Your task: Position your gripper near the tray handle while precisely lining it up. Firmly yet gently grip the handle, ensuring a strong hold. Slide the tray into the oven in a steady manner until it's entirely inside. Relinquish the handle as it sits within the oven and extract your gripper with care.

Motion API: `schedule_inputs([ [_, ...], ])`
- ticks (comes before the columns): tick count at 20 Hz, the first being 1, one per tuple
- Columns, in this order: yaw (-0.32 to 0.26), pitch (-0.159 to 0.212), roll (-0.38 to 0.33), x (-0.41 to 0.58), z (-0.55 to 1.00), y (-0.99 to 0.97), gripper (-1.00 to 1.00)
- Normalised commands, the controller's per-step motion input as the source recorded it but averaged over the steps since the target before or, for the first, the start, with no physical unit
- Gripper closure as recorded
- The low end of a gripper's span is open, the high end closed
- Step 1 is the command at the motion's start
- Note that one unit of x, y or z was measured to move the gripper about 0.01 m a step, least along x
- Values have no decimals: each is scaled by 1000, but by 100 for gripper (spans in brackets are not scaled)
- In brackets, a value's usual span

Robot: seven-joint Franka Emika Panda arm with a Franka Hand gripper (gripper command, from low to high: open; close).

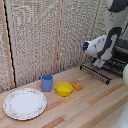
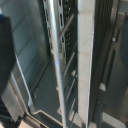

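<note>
White robot arm's hand [image 1: 98,63] is behind the thin dark handle bar [image 1: 95,73] fronting the wire rack tray [image 1: 111,67]; bar runs crosswise. Grip state unclear, possibly released.

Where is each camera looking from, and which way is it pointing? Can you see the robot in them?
Exterior view: off the arm, facing across the light wooden table toward the woven screen wall; shows the bulky white and grey arm over the wire rack tray, whose thin dark tray handle runs along its front, at the exterior view's right; gripper fingers too small to judge.
Wrist view: on the wrist, very close, facing the tray's grey metal wires; a blurry blue shape at one edge may be a fingertip.
Shared: the tray.
</note>
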Motion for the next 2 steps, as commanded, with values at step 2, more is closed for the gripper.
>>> schedule_inputs([
  [2, 121, 3, 55, 220, 33, 479, -100],
])
